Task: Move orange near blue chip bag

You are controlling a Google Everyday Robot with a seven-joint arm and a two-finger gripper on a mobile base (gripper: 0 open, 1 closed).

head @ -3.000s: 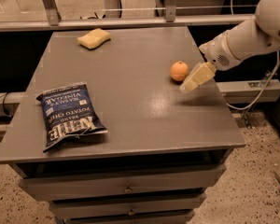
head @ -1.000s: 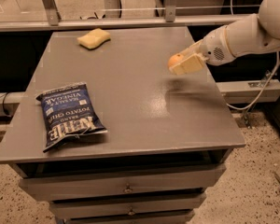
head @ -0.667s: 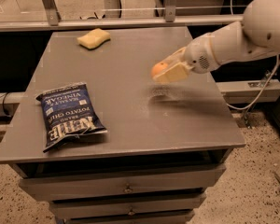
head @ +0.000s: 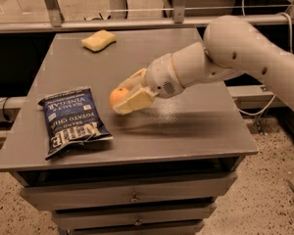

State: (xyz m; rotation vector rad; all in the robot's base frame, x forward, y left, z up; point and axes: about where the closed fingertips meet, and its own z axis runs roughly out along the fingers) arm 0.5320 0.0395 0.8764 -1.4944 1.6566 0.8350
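- One gap decides the coming move: the orange (head: 117,95) to the bag (head: 73,121).
- The tool (head: 123,98) is clamped on the orange, one pale finger above it and one below, with the fruit showing at the tips.
- The orange appears to hang a little above the counter (head: 196,126); a soft shadow lies on the surface under the tool.
- From the tool, the bag lies to the left in the camera view and slightly toward the front edge, near but not touching.
- The bag lies flat, its long axis running roughly front to back, and its back right corner is the part closest to the orange.
- The arm (head: 235,53) reaches in from the right side of the view, so the tool points straight at the bag.
- The orange is not quite near enough yet; what is left is probably a little more travel toward the bag, then a short drop beside that corner, not onto the bag.
- A sponge (head: 98,40) sits at the back of the counter, well apart from both.
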